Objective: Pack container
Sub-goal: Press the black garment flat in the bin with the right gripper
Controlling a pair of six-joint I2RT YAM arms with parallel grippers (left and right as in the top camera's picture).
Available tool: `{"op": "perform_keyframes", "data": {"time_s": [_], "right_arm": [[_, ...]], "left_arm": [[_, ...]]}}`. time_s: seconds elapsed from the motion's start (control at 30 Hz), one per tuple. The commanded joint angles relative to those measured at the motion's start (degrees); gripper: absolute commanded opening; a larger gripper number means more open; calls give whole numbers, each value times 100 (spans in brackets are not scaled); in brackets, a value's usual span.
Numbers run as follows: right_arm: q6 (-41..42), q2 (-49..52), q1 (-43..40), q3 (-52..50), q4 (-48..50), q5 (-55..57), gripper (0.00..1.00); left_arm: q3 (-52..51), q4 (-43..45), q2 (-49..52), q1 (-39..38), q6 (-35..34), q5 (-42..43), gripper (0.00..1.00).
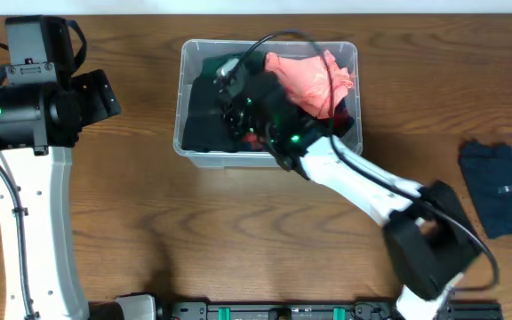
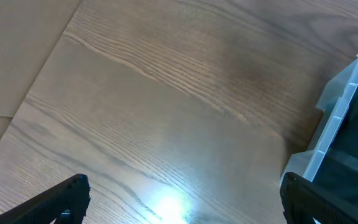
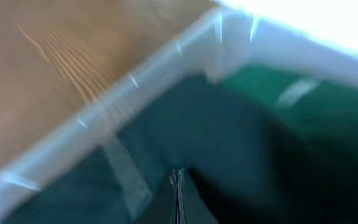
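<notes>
The clear plastic container (image 1: pixel 345 46) stands at the back middle of the table. It holds a dark cloth (image 1: pixel 201 120) and a pink cloth (image 1: pixel 305 80) bunched at its right end. My right gripper (image 1: pixel 238 98) reaches down inside it. In the right wrist view its fingers (image 3: pixel 178 177) are shut together with their tips above the dark green cloth (image 3: pixel 241 137), near the container wall (image 3: pixel 135 78). My left gripper (image 2: pixel 182 190) is open and empty above bare wood, left of the container's edge (image 2: pixel 344 106).
A crumpled navy cloth (image 1: pixel 499 188) lies on the table at the far right. The left arm's white column (image 1: pixel 38 222) stands at the left side. A black rail (image 1: pixel 327 311) runs along the front edge.
</notes>
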Motion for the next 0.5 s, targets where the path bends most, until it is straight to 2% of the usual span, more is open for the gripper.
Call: {"op": "perform_keyframes", "data": {"time_s": [0.0,0.17,0.47], "right_arm": [[-94,496,-9,59,-173,262,1],[-96,885,-61,59,-540,492,1],[-70,844,-118,179,-791,485,1]], "left_arm": [[33,-13,-9,20,-9,-70,98],[33,-13,-9,20,-9,-70,98],[33,-13,-9,20,-11,-70,98]]}}
